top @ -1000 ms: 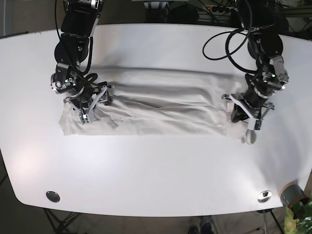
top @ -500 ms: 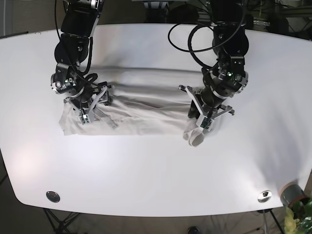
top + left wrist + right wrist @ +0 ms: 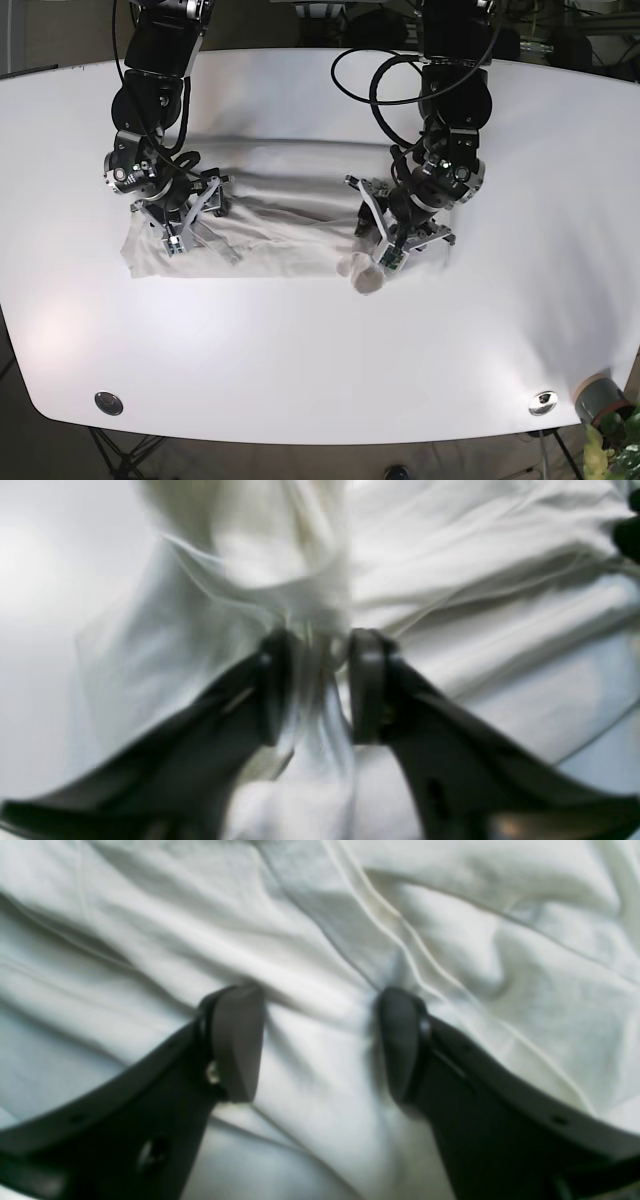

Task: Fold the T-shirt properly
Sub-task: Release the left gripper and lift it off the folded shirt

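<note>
The white T-shirt [image 3: 270, 215] lies wrinkled across the middle of the white table [image 3: 320, 340]. My left gripper [image 3: 385, 248], on the right side of the base view, is partly open around a bunched edge of the T-shirt [image 3: 312, 630], with cloth between its dark fingers [image 3: 367, 680]; a rolled lump of fabric [image 3: 362, 272] hangs below it. My right gripper [image 3: 188, 220] rests on the T-shirt [image 3: 320, 940] near its left end. Its fingers [image 3: 235, 1040] stand apart, pressed onto the cloth with nothing pinched between them.
Two round metal fittings [image 3: 108, 402] [image 3: 543, 402] sit near the table's front corners. A grey pot with a green plant [image 3: 605, 410] stands off the table at the front right. Black cables [image 3: 400, 80] loop above the left arm.
My left gripper has dragged the T-shirt's right end leftward across the table, so the cloth is folding over toward the middle. The right gripper has stayed in place.
</note>
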Robot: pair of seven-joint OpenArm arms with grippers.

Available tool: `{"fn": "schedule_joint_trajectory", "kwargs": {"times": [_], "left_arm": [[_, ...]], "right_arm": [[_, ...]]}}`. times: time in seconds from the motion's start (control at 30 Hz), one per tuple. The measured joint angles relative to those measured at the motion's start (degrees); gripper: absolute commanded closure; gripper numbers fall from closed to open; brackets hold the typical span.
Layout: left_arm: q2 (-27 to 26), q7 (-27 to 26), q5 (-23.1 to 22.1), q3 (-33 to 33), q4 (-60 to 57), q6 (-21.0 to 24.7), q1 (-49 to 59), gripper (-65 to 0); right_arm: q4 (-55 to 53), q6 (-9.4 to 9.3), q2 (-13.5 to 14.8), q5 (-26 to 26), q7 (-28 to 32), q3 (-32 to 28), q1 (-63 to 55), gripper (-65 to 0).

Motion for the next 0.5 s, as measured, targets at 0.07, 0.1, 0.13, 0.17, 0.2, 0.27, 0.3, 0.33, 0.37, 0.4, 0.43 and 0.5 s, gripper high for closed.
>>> {"fn": "schedule_joint_trajectory", "kwargs": {"times": [0.07,0.1,0.13,0.17,0.2,0.27,0.3,0.33,0.37,0.4,0.43,0.5], "left_arm": [[-0.1,-0.3,0.0,1.4,0.0,0.1,0.1,-34.2],[-0.2,-0.2,0.1,2.4,0.0,0.2,0.1,-36.1],[-0.2,-0.1,0.2,3.7,0.1,0.2,0.2,-37.4],[-0.3,0.0,0.2,5.0,0.2,0.2,0.2,-37.5],[-0.3,0.0,0.2,6.3,0.3,0.2,0.2,-37.5],[-0.2,0.2,-0.1,7.6,1.6,-0.3,0.4,-37.6],[0.0,0.2,-0.3,7.7,2.4,-0.3,0.4,-37.6],[0.1,0.2,-0.2,7.7,3.8,-0.3,0.3,-37.6],[0.1,0.2,-0.3,7.7,4.9,-0.2,0.2,-37.6],[0.0,0.2,-0.1,7.6,5.9,-0.2,0.2,-37.6],[-0.2,0.2,-0.2,7.4,7.4,-0.2,0.0,-37.5],[-0.7,0.1,-0.1,7.0,9.7,0.0,0.1,-37.4]], "right_arm": [[0.0,0.0,0.0,0.0,0.0,0.0,0.0,-35.0],[0.0,-0.02,0.0,0.0,0.0,0.0,0.0,-35.0],[0.0,-0.02,0.0,0.0,0.0,0.0,0.0,-35.0],[0.0,-0.02,0.0,0.0,0.0,0.0,0.0,-35.0],[0.0,-0.02,0.0,0.0,0.0,0.0,0.0,-35.0],[0.0,0.0,0.0,0.0,0.0,0.0,0.0,-35.0],[0.0,0.0,0.0,0.0,0.0,0.0,0.0,-35.0],[0.0,0.0,0.0,0.0,0.0,0.0,0.0,-35.0],[0.0,0.0,0.0,0.0,0.0,0.0,0.0,-35.0],[0.0,0.0,0.0,0.0,0.0,0.0,0.0,-35.0],[0.0,0.0,0.0,0.0,0.0,0.0,0.0,-35.0],[0.0,-0.02,0.0,0.0,0.0,0.0,0.0,-35.0]]}}
